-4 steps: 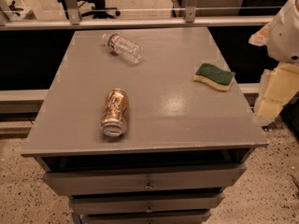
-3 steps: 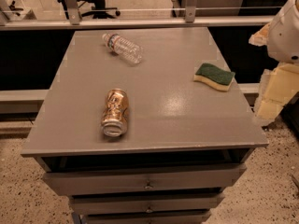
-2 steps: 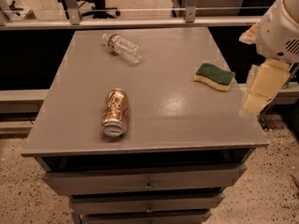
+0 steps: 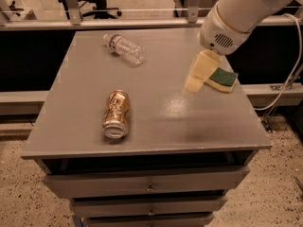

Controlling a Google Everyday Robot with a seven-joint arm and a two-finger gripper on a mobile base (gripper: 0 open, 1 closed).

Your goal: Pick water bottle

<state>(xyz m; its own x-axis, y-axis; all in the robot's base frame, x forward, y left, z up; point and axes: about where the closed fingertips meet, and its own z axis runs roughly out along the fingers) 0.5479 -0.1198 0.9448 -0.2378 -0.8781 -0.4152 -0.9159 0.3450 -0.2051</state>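
Observation:
The water bottle (image 4: 124,47) lies on its side at the far left of the grey cabinet top (image 4: 156,112). It is clear and ribbed, with its white cap toward the far left. My gripper (image 4: 196,77) hangs from the white arm (image 4: 241,11) over the right part of the top, well to the right of the bottle and not touching it. Its cream fingers (image 4: 201,70) point down to the left and partly cover the sponge's left edge.
A gold drink can (image 4: 116,113) lies on its side at the front left of the top. A green and yellow sponge (image 4: 222,79) lies at the right edge. Drawers (image 4: 149,183) sit below the top. A cable (image 4: 289,79) hangs at the right.
My arm has swung in from the right edge, leftward over the cabinet top, so the gripper is now beside the sponge. The bottle, can and sponge have not moved.

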